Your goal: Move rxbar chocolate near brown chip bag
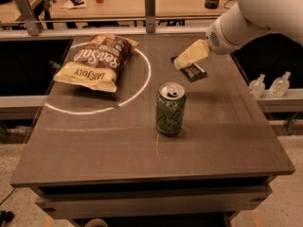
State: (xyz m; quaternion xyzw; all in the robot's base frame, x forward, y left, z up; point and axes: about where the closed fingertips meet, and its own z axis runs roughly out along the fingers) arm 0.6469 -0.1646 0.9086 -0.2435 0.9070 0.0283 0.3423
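Observation:
The rxbar chocolate (194, 71), a small flat black bar, lies on the dark table right of centre, partly covered by the gripper. The brown chip bag (95, 61), puffy with white lettering and a cream-yellow band at its near end, lies at the far left inside a white ring of light. My gripper (181, 63) reaches in from the upper right on a white arm; its cream fingertips hang just over the bar's far left end.
A green soda can (170, 109) stands upright in the middle of the table (222, 141), in front of the bar. Two small clear bottles (269, 85) stand on a ledge to the right. A metal rail with posts runs behind the table.

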